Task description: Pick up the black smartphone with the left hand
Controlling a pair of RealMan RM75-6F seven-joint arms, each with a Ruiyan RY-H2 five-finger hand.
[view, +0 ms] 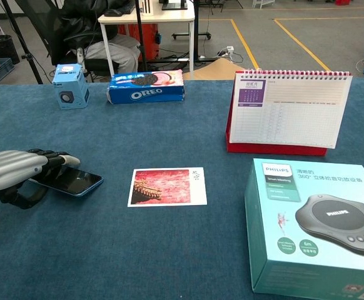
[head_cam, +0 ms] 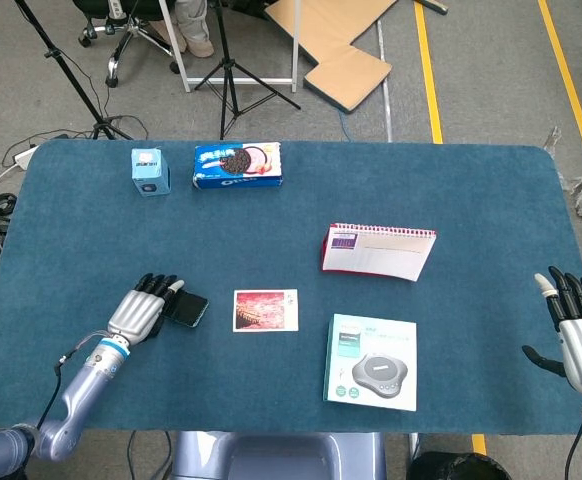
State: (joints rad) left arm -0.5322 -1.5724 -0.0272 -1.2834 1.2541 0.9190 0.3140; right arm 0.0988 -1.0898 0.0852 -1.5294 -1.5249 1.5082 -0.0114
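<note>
The black smartphone (head_cam: 188, 308) with a blue edge lies at the table's front left, its near end raised off the cloth. My left hand (head_cam: 141, 309) grips that end, fingers over the top and thumb underneath. In the chest view the smartphone (view: 72, 181) tilts up toward the left hand (view: 13, 173). My right hand (head_cam: 581, 335) hovers at the table's far right edge with fingers spread and holds nothing; the chest view does not show it.
A photo card (head_cam: 265, 310) lies just right of the phone. A teal Philips box (head_cam: 373, 362) and a red desk calendar (head_cam: 378, 251) stand further right. An Oreo box (head_cam: 237, 165) and a small blue box (head_cam: 150, 171) sit at the back left.
</note>
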